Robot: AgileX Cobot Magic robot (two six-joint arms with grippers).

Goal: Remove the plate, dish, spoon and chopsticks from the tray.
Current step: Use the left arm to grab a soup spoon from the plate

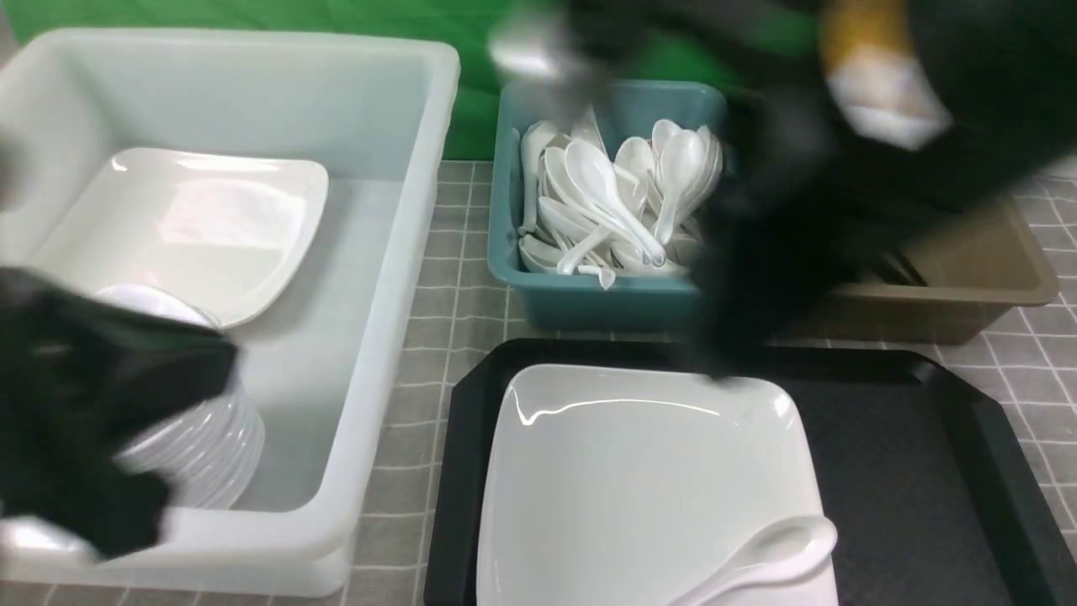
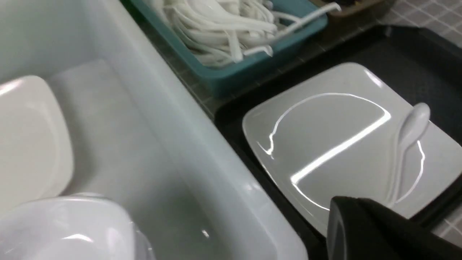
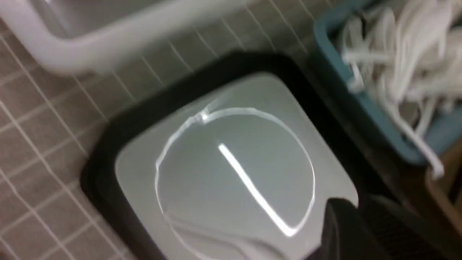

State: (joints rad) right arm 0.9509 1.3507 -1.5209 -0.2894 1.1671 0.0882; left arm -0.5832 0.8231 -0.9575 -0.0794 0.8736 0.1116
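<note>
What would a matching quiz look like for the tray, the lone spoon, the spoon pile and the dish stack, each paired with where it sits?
Things:
1. tray
2. lone spoon
3. spoon pile
4. dish stack

Places:
A. in the teal tub
B. on the checked mat
C. in the white tub
D. on the plate

Pairs: 1-B, 2-D, 3-A, 4-C

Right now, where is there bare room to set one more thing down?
The black textured plastic tray is bare right of the large white square plate. The big white plastic tub has bare floor along its right wall. The teal tub is crowded with white spoons.
</note>
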